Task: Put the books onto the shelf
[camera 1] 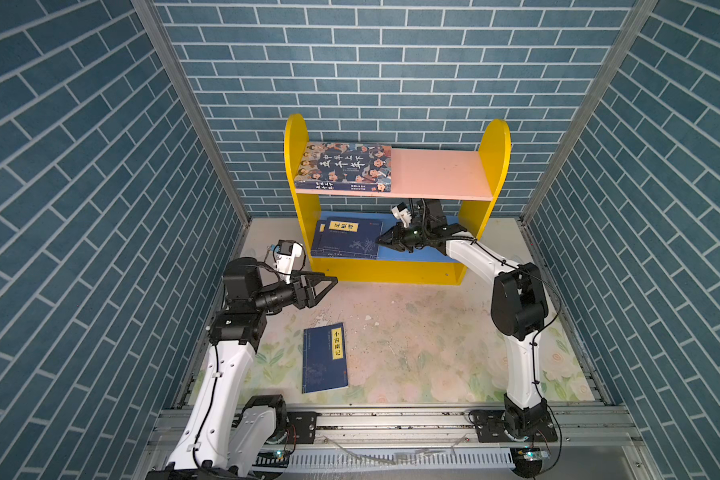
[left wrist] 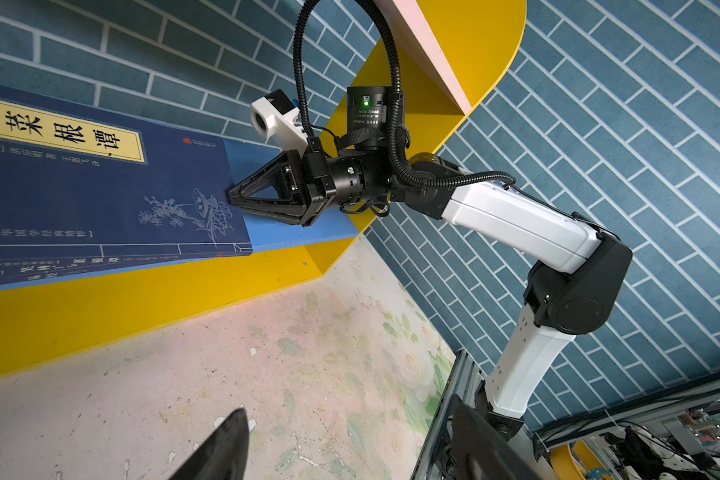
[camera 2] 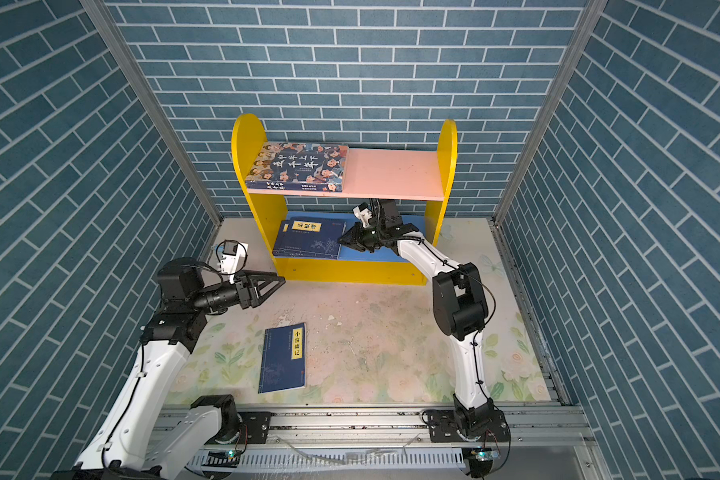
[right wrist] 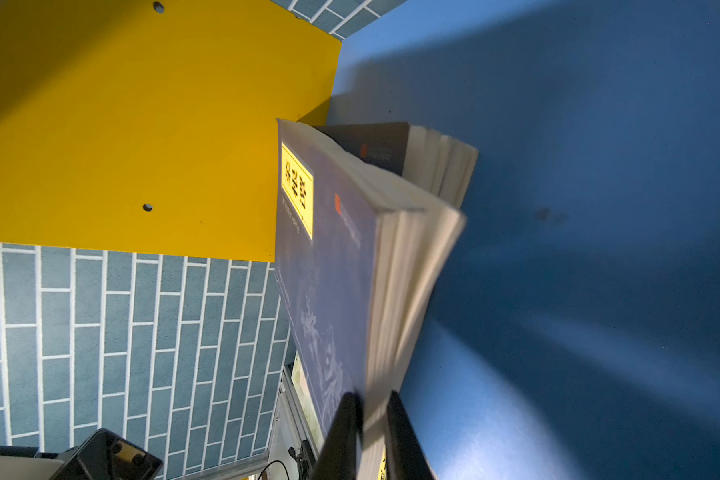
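Note:
The shelf [camera 1: 441, 174] [camera 2: 391, 174] stands at the back. A thick book with cartoon faces [camera 1: 344, 166] [camera 2: 298, 166] lies on the left of its pink upper board. A stack of navy books [camera 1: 348, 239] [camera 2: 308, 239] [left wrist: 100, 195] [right wrist: 329, 270] lies on the blue lower board. My right gripper [camera 1: 378, 240] [camera 2: 341, 240] [left wrist: 230, 195] [right wrist: 373, 399] is shut, its tips against the stack's right page edge. One more navy book [camera 1: 325, 357] [camera 2: 283, 357] lies flat on the table. Above the table and left of the shelf hovers my left gripper [camera 1: 331, 280] [camera 2: 281, 279] [left wrist: 348, 407], open and holding nothing.
Blue brick-pattern walls [camera 1: 100, 187] close in both sides and the back. An aluminium rail [camera 1: 391, 419] carrying both arm bases runs along the front edge. The right arm's elbow [camera 1: 518, 303] stands over the floral table mat [camera 1: 412, 345] right of the shelf.

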Controlling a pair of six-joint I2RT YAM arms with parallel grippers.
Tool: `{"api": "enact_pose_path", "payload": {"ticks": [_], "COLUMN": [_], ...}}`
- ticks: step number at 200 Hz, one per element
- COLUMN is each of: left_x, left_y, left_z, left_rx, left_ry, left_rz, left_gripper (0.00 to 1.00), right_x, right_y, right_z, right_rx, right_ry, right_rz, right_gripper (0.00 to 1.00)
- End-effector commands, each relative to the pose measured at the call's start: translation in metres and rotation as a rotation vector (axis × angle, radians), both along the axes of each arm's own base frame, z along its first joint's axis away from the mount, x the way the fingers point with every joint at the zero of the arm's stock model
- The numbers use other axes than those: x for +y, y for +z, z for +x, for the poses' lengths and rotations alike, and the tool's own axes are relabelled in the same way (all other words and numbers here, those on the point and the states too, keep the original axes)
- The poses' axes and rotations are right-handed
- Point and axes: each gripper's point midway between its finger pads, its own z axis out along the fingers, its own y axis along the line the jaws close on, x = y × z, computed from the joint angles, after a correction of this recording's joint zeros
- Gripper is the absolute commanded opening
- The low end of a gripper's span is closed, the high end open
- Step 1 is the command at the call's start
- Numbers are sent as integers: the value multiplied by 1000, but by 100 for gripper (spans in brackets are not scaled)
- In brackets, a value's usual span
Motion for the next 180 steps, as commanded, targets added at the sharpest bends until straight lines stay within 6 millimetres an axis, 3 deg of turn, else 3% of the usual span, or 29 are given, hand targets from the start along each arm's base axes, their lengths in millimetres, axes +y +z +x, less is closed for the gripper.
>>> {"api": "enact_pose_path", "payload": {"ticks": [1,95,134,139,180], "left_x": [1,1,1,1,1], "left_y": [2,2,2,2,3], "left_z": [-1,-2,-2,-2,-3], "left_rx": [-19,-20,-21,-21,-25], "left_ry": [0,0,-2,-2,-2], "left_rz": [1,0,0,0,0], "left_gripper": [78,78,78,78,78], "right_x": [5,11,14,16,24], "right_y": [23,18,27,12,12], "right_z": [9,18,19,21,21], "right_rx": [-90,-87,-99,-75,-73], "right_ry": [7,5,7,8,22], "right_rz": [26,31,47,34,37], "right_gripper": [13,10,9,9,9]}}
